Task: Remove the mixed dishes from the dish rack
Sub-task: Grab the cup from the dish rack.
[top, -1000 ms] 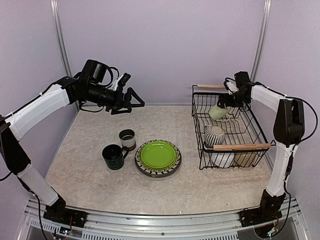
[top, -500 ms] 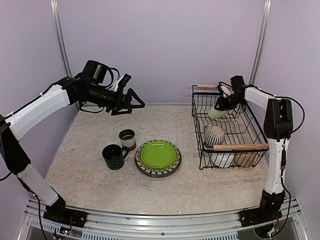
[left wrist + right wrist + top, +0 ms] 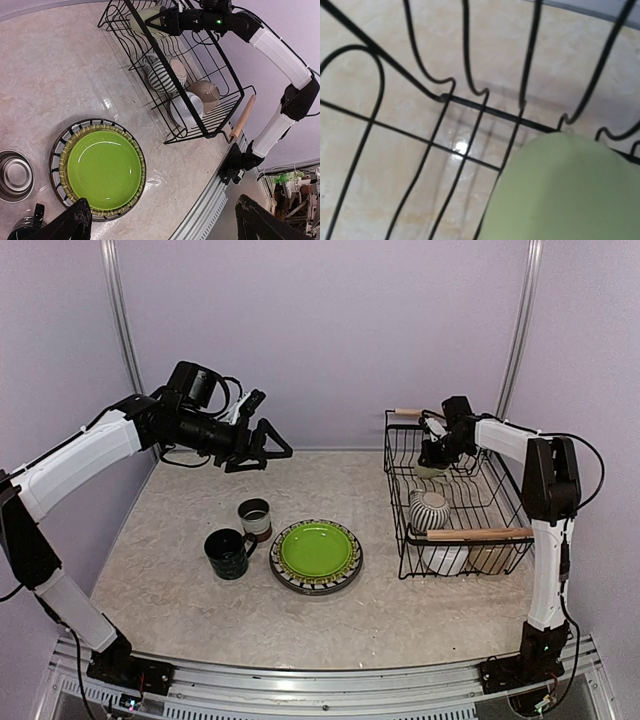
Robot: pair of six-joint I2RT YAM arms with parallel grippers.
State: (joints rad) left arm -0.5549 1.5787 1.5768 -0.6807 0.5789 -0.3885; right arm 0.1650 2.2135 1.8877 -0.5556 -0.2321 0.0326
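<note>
The dish rack (image 3: 484, 533) stands at the right. In its far left corner lies a pale green mug (image 3: 432, 469), and my right gripper (image 3: 432, 452) is shut on it. The right wrist view shows that mug (image 3: 570, 195) close up over the rack's wires (image 3: 470, 105); its fingers are hidden. A striped cup (image 3: 430, 508), a white bowl (image 3: 445, 558) and a tan mug (image 3: 492, 558) also sit in the rack. My left gripper (image 3: 268, 443) hangs open and empty, high over the table's back left.
On the table sit a lime-green plate (image 3: 316, 550) on a striped plate, a dark teal mug (image 3: 228, 553) and a brown-white mug (image 3: 255, 518). The left wrist view looks down on the plate (image 3: 104, 172) and the rack (image 3: 242, 117).
My right gripper moved left into the rack's far corner and closed on the pale green mug. The left arm has hardly moved.
</note>
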